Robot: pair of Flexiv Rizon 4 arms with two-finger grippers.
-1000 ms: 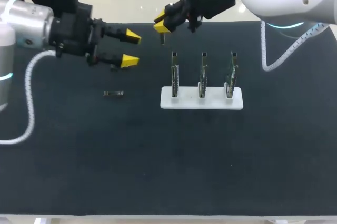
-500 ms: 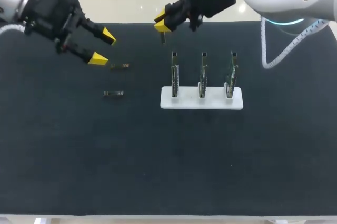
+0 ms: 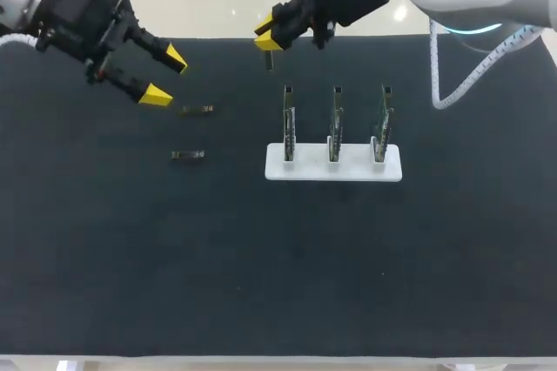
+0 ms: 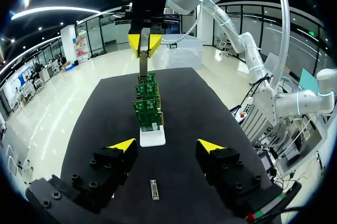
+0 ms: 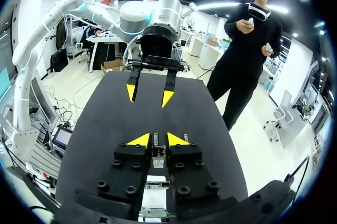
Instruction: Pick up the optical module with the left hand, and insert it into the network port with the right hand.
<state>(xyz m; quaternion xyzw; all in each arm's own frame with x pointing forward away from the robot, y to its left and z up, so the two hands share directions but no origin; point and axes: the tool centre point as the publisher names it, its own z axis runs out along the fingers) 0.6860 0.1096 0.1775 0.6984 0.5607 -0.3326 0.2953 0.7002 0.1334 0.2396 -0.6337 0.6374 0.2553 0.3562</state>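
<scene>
Left gripper [image 3: 166, 77]: fingers spread wide with nothing between them. It hangs over the far left of the table, its nearer yellow tip just left of the far loose module.
Right gripper [image 3: 268, 37]: pinched narrow on the held optical module [image 3: 269, 60], which hangs straight down from the tips. It sits above the table's far edge, left of and beyond the leftmost board.
Table [image 3: 278, 284]: dark mat. The whole near half and the right side lie bare, so there is wide room to move there. The far edge runs close behind both grippers.
White stand [image 3: 333, 165]: flat base right of the middle, well in from every edge.
Circuit boards [image 3: 335, 123]: three stand upright in a row on the stand, with gaps between them. The left one is closest to the held optical module.
Far loose module [image 3: 197, 110]: lies flat on the mat between the left gripper and the stand.
Near loose module [image 3: 188, 155]: lies flat, just nearer than the other and apart from it.
</scene>
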